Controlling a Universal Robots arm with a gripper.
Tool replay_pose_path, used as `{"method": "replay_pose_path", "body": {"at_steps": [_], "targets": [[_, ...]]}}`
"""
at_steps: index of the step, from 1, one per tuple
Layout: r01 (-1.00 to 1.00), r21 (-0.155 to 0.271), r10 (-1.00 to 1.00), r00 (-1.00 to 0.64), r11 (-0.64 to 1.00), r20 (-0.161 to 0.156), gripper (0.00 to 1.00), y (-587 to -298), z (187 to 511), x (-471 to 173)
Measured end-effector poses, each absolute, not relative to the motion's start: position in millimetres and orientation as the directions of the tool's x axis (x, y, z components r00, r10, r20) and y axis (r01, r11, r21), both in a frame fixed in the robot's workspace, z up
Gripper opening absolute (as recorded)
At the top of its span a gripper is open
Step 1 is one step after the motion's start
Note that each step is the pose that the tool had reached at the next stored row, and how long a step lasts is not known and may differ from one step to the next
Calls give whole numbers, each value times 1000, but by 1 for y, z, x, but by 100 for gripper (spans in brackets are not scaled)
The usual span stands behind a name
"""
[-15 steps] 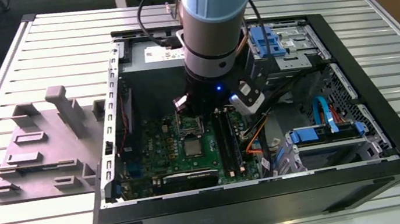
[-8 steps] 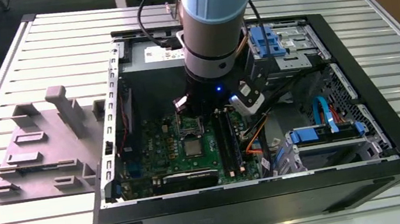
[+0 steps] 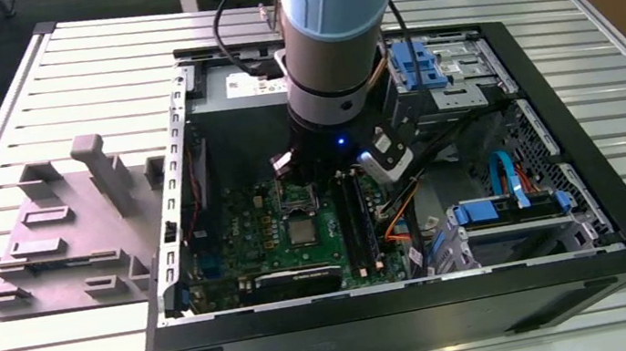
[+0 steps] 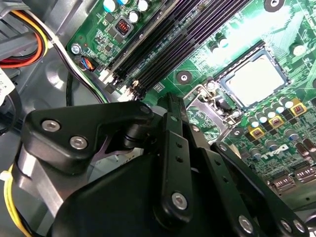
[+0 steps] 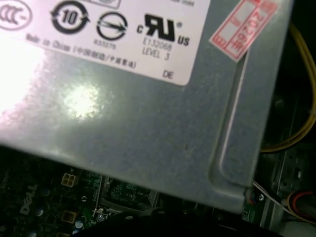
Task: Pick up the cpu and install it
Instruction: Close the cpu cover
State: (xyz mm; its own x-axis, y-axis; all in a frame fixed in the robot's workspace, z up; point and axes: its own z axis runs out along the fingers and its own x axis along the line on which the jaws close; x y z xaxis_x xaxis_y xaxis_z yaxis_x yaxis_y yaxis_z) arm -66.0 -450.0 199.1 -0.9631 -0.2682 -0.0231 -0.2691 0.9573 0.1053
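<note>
A small, flat, silvery square cpu (image 4: pixel 254 79) lies in the socket of a green motherboard (image 4: pixel 232 29). The black end effector (image 3: pixel 310 176) hovers just beside it, and it is fully shut. The cpu is likely light, stiff and fragile, best held by opposite edges.

The cpu (image 4: pixel 254 79), a small flat square chip with a silvery metal top, lies level and face up on the green circuit board (image 4: pixel 197 64), bordered by a dark square frame (image 4: pixel 239 64). In the exterior view the cpu (image 3: pixel 299 230) appears as a pale square near the board's middle.
</note>
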Motion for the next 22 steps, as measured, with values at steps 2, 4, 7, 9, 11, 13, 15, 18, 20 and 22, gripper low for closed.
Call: {"method": "replay_pose_path", "body": {"at_steps": [2,4,7,9,11,13,15,18,20,22], "targets": [[-269,107,-268,-963,957,-23,10,-451,199,-66],[-269,107,-268,-963,957,-24,10,-452,199,-66],[-269,108,-268,-963,957,-24,10,-454,201,-66],[-269,109,-268,-963,957,-24,10,-455,202,-66],[-269,109,-268,-963,957,-24,10,-456,204,-66],[-269,110,-268,-963,957,-24,10,-457,207,-66],[-269,111,-268,-963,957,-25,10,-458,209,-66],[-269,115,-268,-963,956,-26,10,-460,211,-66],[-269,122,-268,-963,955,-28,10,-460,211,-66],[-269,126,-268,-963,955,-29,10,-459,210,-66]]}}
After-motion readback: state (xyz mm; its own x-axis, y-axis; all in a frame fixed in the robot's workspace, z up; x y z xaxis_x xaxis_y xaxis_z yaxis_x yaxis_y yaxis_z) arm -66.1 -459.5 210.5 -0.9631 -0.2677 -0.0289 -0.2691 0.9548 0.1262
